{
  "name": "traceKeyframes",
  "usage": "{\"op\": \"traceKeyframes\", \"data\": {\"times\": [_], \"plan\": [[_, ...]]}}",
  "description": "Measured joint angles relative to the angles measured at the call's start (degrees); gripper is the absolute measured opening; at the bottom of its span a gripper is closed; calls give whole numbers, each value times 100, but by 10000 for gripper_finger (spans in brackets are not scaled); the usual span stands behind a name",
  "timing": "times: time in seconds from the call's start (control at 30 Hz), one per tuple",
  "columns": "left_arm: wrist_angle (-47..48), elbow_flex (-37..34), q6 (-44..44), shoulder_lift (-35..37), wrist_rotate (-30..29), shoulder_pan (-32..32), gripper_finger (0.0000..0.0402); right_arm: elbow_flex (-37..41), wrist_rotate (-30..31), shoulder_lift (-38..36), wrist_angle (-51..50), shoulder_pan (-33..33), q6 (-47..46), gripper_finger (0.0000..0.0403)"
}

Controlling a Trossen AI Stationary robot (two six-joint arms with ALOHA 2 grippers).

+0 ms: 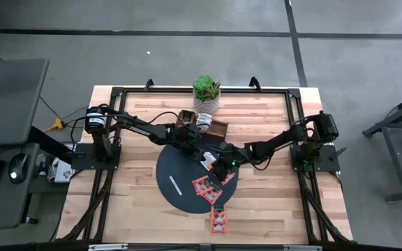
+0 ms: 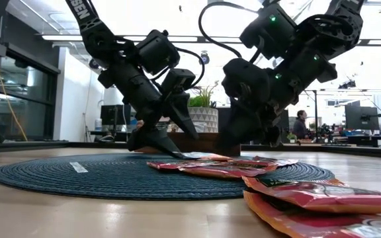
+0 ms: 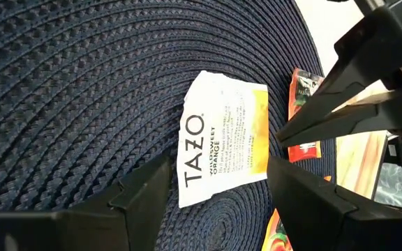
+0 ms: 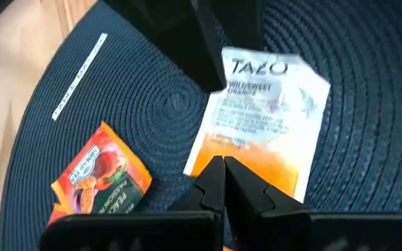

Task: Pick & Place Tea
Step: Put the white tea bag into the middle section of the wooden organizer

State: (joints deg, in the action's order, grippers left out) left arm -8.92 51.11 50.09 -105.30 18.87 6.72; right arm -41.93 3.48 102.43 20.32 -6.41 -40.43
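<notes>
White tea sachet flat near mat centre, mid-counter. Left pincer spread wide astride it; right pincer closed, tip at sachet's orange edge. Best lowered squarely, fingers slid under an edge, then closed gently without creasing.

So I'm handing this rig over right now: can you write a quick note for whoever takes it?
Left gripper: open, straddling the white Tazo orange sachet on the dark round mat, not yet closed.
Right gripper: shut, tips pressing that sachet's orange end.
Other tea: red sachets on the mat's near edge, more on the bare table beyond it.
Wooden tray sits by the potted plant.
Done: some sachets in the tray. Left: grip, place, repeat.
</notes>
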Motion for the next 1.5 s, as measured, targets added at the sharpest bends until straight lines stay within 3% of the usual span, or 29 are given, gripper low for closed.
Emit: {"op": "traceKeyframes", "data": {"times": [0.37, 0.7, 1.03, 1.4, 1.5], "plan": [[1, 0, -2, -2, 9, 2, 241, 0, 68, -2, -457, 2, 6, 0], [17, -3, 0, -7, 202, 0, 236, 0, 217, -4, -257, 230, 97, 0], [54, -13, 13, -20, 341, 0, 150, -2, 215, -4, -249, 268, 186, 0], [24, -13, 79, -20, 318, 0, 16, -2, 198, -4, -249, 268, 190, 0], [10, -13, 79, -17, 306, 0, 7, 0, 56, -7, -248, 268, 190, 0]]}}
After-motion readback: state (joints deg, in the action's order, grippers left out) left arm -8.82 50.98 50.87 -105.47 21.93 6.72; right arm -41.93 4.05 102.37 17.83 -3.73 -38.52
